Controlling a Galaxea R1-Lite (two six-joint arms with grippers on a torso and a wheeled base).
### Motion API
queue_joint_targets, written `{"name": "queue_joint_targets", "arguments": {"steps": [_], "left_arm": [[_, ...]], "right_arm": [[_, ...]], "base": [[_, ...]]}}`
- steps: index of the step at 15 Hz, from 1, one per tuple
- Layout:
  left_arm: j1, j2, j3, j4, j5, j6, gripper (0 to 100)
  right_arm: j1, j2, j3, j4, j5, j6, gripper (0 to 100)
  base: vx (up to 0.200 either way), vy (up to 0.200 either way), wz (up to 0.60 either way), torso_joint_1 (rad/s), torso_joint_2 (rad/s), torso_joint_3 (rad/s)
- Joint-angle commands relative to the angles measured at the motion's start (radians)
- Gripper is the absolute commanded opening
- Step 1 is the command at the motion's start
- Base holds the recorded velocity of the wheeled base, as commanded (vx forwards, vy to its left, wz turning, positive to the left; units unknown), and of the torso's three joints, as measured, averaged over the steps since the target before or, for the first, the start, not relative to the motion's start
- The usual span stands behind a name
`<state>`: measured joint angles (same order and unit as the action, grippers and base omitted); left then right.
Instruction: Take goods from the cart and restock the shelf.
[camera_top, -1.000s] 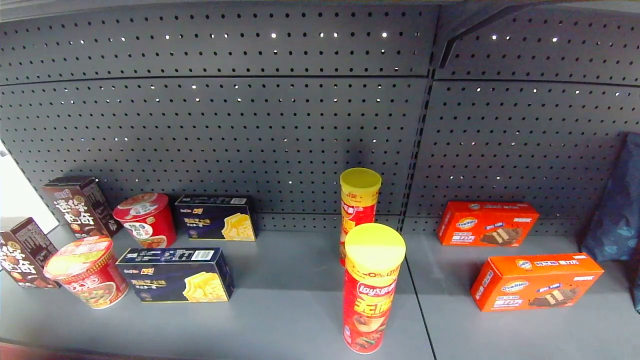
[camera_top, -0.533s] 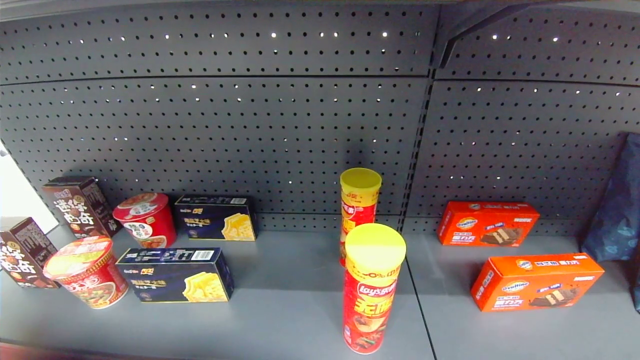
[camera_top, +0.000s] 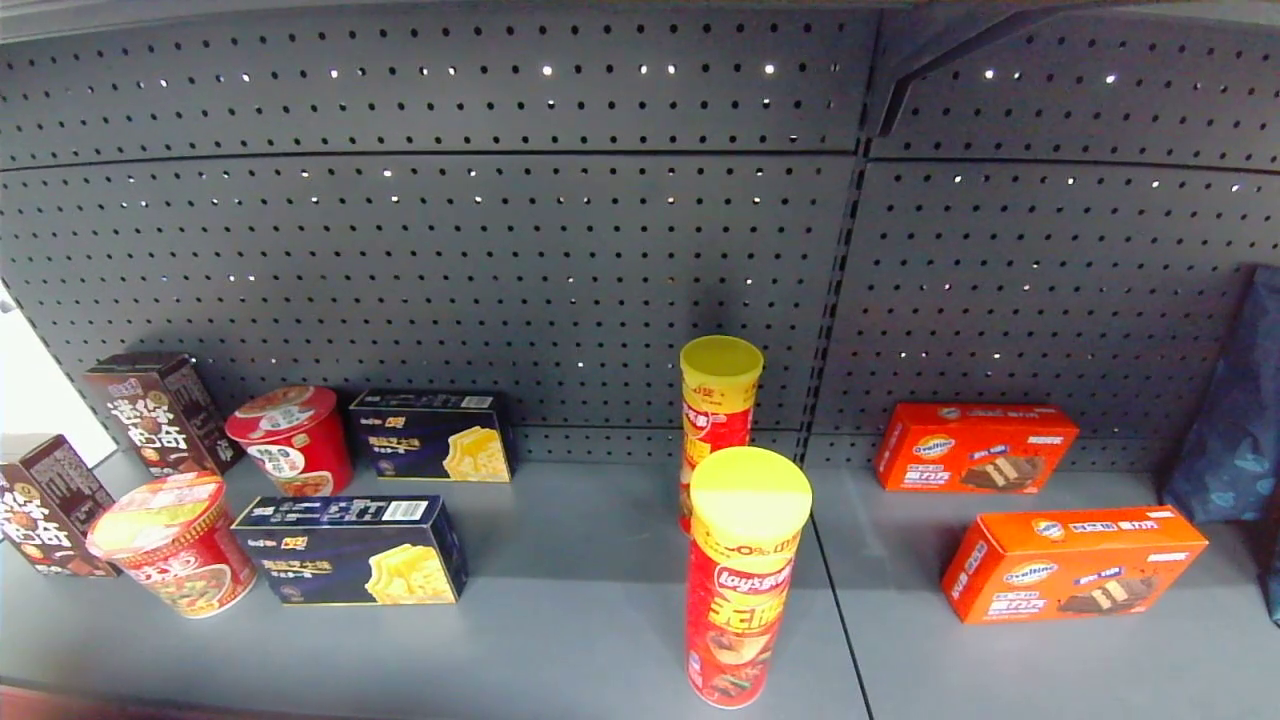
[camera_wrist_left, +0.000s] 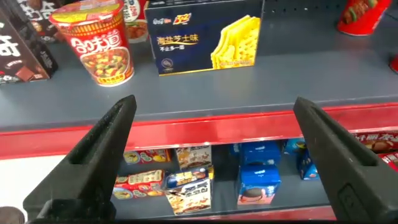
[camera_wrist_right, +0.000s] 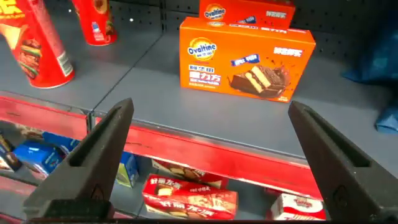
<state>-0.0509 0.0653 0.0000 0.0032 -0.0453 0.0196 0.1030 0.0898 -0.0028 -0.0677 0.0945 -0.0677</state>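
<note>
Two rows, front and rear, run along the grey shelf (camera_top: 600, 640). Places here are given from the front chip can (camera_top: 745, 580), which stands upright near the shelf's middle.

Farthest to the can's left stand the front brown box (camera_top: 45, 505) and the rear brown box (camera_top: 160, 410). Nearer the can come the front noodle cup (camera_top: 175, 545) and, behind it, the rear noodle cup (camera_top: 292, 438). Nearer again lie the front dark blue box (camera_top: 350, 550) and the rear dark blue box (camera_top: 432, 435).

The left gripper (camera_wrist_left: 214, 102) hangs to the can's left, in front of and below the shelf's red edge strip (camera_wrist_left: 199, 127). Its fingers are spread wide with nothing between them. The front noodle cup and front dark blue box stand beyond the gap, well apart from the fingers. Under the strip, small packets (camera_wrist_left: 186, 186) sit on a lower level.

Just behind the can stands the rear chip can (camera_top: 718, 410), close to the perforated back panel (camera_top: 500, 250).

To the can's right lie the rear orange box (camera_top: 975, 445) and the front orange box (camera_top: 1075, 560). The right gripper (camera_wrist_right: 210, 106) hangs to the can's right, low before the red strip. Its fingers are also wide apart and hold nothing. The front orange box lies beyond the gap, clear of both fingers.

Farthest right of the can leans a blue bag (camera_top: 1230, 420).
</note>
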Motion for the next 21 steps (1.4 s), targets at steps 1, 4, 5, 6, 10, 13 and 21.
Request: {"name": "queue_joint_targets", "arguments": {"steps": [1, 4, 5, 6, 10, 13, 21], "left_arm": [[0.0, 0.007, 0.0, 0.0, 0.005, -0.003, 100], [0.002, 0.005, 0.0, 0.0, 0.004, 0.002, 100], [0.002, 0.005, 0.0, 0.0, 0.007, -0.003, 100], [0.002, 0.005, 0.0, 0.0, 0.009, -0.003, 100], [0.0, 0.005, 0.0, 0.0, 0.001, 0.008, 100], [0.0, 0.005, 0.0, 0.001, -0.011, 0.007, 100], [0.002, 0.007, 0.0, 0.0, -0.011, 0.01, 100]], "right_arm": [[0.0, 0.005, -0.002, 0.0, -0.056, 0.005, 100], [0.0, 0.005, 0.0, -0.003, -0.09, 0.002, 100], [0.0, 0.005, 0.0, -0.001, -0.094, -0.001, 100], [-0.002, 0.005, 0.0, 0.002, -0.179, -0.011, 100], [-0.003, 0.005, 0.0, 0.002, -0.121, -0.006, 100], [-0.006, 0.007, -0.022, 0.063, 0.149, 0.034, 100], [-0.103, -0.09, -0.019, 0.054, 0.053, 0.06, 100]], "base": [[0.0, 0.0, 0.0, 0.0, 0.0, 0.0], [0.0, 0.0, 0.0, 0.0, 0.0, 0.0], [0.0, 0.0, 0.0, 0.0, 0.0, 0.0], [0.0, 0.0, 0.0, 0.0, 0.0, 0.0], [0.0, 0.0, 0.0, 0.0, 0.0, 0.0], [0.0, 0.0, 0.0, 0.0, 0.0, 0.0], [0.0, 0.0, 0.0, 0.0, 0.0, 0.0]]}}
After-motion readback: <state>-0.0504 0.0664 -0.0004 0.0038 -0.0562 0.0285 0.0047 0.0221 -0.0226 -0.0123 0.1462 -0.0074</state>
